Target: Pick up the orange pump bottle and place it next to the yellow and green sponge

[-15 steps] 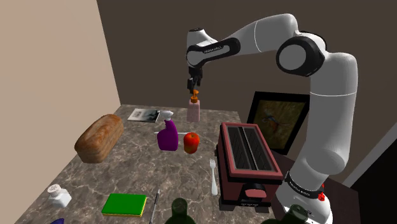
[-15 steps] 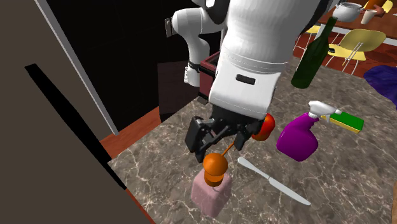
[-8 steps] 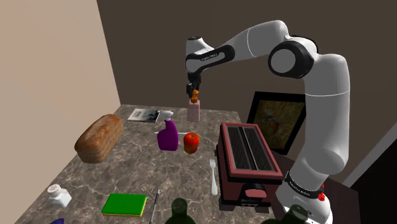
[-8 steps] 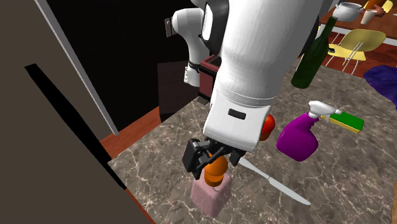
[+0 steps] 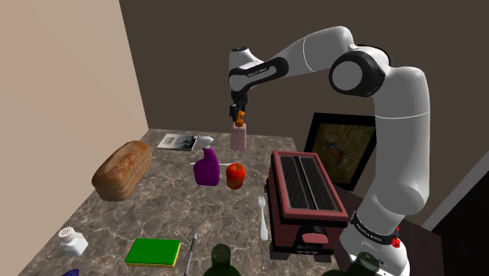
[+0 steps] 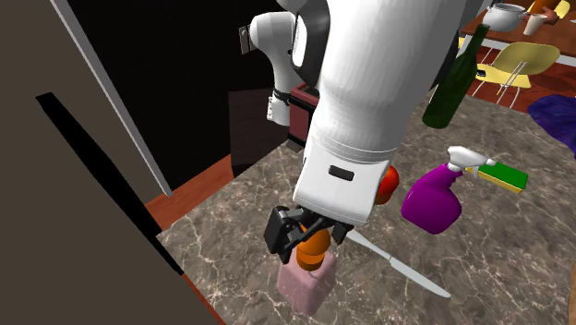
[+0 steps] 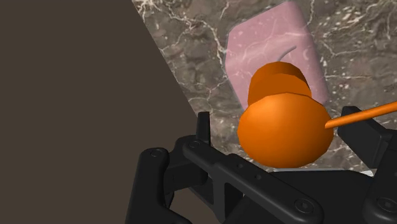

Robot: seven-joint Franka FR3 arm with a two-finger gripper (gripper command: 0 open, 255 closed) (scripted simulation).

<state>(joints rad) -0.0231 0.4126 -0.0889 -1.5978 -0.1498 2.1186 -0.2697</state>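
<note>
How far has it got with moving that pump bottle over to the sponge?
Approach looks done: the open fingers straddle the orange head of the pump bottle, not touching it. The bottle stands on the counter. Left: closing, lifting, carrying it to the yellow and green sponge.

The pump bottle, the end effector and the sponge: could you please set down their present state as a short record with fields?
pump bottle: pink body, orange pump head, upright at the back of the marbled counter
end effector: open, fingers either side of the pump head, not touching it
sponge: green and yellow, flat near the counter's front edge in the shoulder view
between them: purple spray bottle
stage: bottle not yet grasped
</note>
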